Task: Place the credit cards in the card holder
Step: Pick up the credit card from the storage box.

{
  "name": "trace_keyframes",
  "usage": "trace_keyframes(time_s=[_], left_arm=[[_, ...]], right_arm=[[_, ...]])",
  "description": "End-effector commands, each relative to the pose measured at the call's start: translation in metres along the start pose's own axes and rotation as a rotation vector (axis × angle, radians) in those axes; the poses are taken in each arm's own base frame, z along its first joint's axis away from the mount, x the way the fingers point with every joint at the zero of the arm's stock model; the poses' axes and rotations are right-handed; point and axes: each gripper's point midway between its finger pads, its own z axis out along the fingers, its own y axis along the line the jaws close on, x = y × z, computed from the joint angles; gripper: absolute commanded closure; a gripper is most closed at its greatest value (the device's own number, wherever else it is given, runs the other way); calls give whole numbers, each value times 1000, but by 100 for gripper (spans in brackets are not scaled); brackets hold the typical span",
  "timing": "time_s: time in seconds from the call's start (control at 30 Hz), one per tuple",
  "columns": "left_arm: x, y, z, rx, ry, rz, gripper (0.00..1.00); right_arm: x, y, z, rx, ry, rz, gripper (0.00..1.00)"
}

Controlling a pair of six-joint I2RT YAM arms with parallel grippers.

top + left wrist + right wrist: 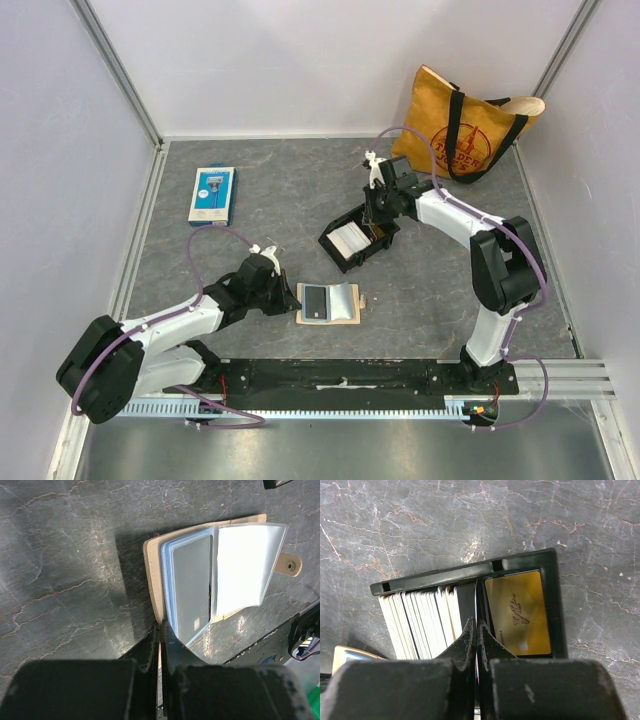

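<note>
Looking at credit cards [420, 625] standing on edge in the black tray [465, 572] mid-table, gold card [520, 612] lying flat beside them. Seeing the right gripper [477, 625] clamping shut on a dark card [466, 602] between the two. Spotting the card holder [345, 300] lying open nearer the arms, with the left gripper [161, 632] pinching its edge tight. Also noticing a blue-and-white package [212, 194] far left and a yellow tote [465, 125] far right.

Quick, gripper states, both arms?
Left gripper: closed, pinching the card holder by its edge.
Right gripper: closed on a dark credit card in the black tray.
</note>
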Motion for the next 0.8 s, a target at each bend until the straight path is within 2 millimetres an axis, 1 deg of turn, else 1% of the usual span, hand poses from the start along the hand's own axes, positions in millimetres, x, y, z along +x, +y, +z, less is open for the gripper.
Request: trace_keyframes(time_s=[0.0,0.23,0.37,0.43,0.5,0.63,0.7,0.77], left_arm=[[-7,-11,-2,50,-25,36,98],[-6,-10,-4,51,-30,35,98],[-6,-10,-4,50,-29,37,98],[-6,-10,-4,51,-30,37,98],[-5,-9,-4,51,-28,37,98],[-4,-8,-4,51,-26,35,98],[-4,-8,-4,50,-27,35,98],[-3,-9,-4,54,-25,37,98]], right_arm=[[-22,4,-16,64,-60,-67,100],[-19,6,-14,50,-25,-86,100],[-16,15,-13,-2,6,-96,100],[-18,12,-12,33,9,-98,100],[-23,4,-14,91,-13,-101,100],[-42,-5,-27,171,-93,-99,100],[-49,-5,-32,184,-114,-100,100],[-51,-4,-34,183,-121,-104,100]])
